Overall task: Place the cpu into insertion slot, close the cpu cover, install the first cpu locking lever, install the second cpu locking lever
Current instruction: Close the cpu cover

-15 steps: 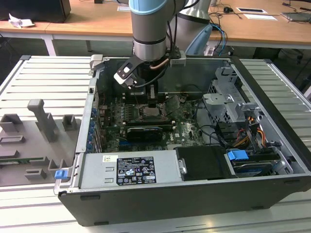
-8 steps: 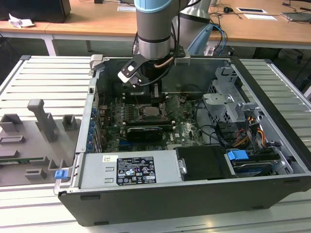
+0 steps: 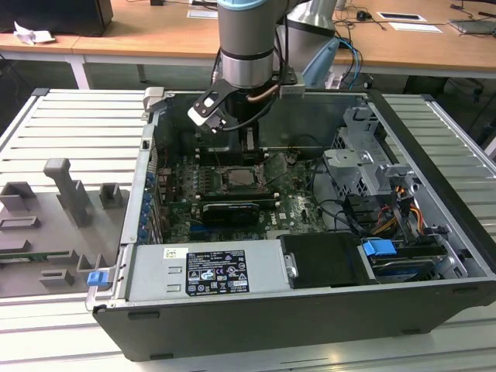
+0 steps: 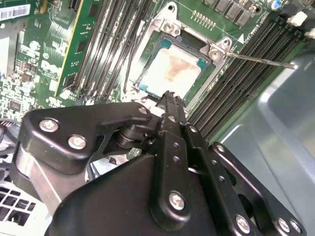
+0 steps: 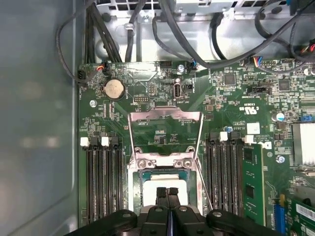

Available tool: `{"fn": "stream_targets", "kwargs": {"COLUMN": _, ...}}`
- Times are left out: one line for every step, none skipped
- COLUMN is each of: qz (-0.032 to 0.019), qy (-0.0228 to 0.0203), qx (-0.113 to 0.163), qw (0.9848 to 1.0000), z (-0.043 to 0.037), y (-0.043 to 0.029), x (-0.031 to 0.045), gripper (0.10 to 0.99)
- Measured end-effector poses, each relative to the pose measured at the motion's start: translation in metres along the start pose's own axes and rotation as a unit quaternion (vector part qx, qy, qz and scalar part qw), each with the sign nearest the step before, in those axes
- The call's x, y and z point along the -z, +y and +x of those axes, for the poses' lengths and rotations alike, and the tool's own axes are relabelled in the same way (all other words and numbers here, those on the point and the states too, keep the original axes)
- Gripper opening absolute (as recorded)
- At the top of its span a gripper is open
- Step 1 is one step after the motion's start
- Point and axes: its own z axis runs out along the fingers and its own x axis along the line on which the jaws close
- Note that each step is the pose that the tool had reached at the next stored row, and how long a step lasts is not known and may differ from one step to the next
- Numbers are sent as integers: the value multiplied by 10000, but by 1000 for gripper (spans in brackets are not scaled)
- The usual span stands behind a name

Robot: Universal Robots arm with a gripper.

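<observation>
Inside the open computer case [image 3: 310, 325], above the motherboard [image 5: 147, 93], the hand [image 5: 167, 194] hovers with its fingers pinched together, holding nothing. The cpu cover [image 5: 165, 117] is swung open beyond the socket. The cpu [image 5: 155, 179] lies seated just beneath the fingertips. Closing the cover well probably means pushing its free edge evenly and staying off the chip's top.

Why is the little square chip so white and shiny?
In the second wrist view, light glares off the cpu, whitening its metal top; in the first wrist view, the gripper hides part of it and the case wall shows soft bright patches.
</observation>
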Motion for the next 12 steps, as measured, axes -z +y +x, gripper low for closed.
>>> {"fn": "stream_targets", "kwargs": {"qz": 0, "qy": 0, "qx": 0, "qw": 10000, "z": 0, "y": 1, "x": 8, "gripper": 106}}
{"fn": "stream_targets", "kwargs": {"qz": 0, "qy": 0, "qx": 0, "qw": 10000, "z": 0, "y": 1, "x": 17, "gripper": 106}}
{"fn": "stream_targets", "kwargs": {"qz": 0, "qy": 0, "qx": 0, "qw": 10000, "z": 0, "y": 2, "x": 24, "gripper": 106}}
{"fn": "stream_targets", "kwargs": {"qz": 0, "qy": 0, "qx": 0, "qw": 10000, "z": 1, "y": 3, "x": 33, "gripper": 106}}
{"fn": "stream_targets", "kwargs": {"qz": 0, "qy": 0, "qx": 0, "qw": 10000, "z": 1, "y": 4, "x": 48, "gripper": 106}}
{"fn": "stream_targets", "kwargs": {"qz": 0, "qy": 0, "qx": 0, "qw": 10000, "z": 1, "y": 5, "x": 64, "gripper": 106}}
{"fn": "stream_targets", "kwargs": {"qz": 0, "qy": 0, "qx": 0, "qw": 10000, "z": 2, "y": 8, "x": 96, "gripper": 106}}
{"fn": "stream_targets", "kwargs": {"qz": 0, "qy": -1, "qx": 1, "qw": 10000, "z": 3, "y": 11, "x": 159, "gripper": 106}}
{"fn": "stream_targets", "kwargs": {"qz": 0, "qy": 0, "qx": 0, "qw": 10000, "z": 3, "y": 12, "x": 193, "gripper": 106}}
{"fn": "stream_targets", "kwargs": {"qz": 0, "qy": 0, "qx": 0, "qw": 10000, "z": 4, "y": 14, "x": 212, "gripper": 106}}
{"fn": "stream_targets", "kwargs": {"qz": 0, "qy": 1, "qx": -1, "qw": 10000, "z": 4, "y": 25, "x": 230, "gripper": 106}}
{"fn": "stream_targets", "kwargs": {"qz": 1, "qy": 0, "qx": -1, "qw": 10000, "z": 4, "y": 28, "x": 230, "gripper": 106}}
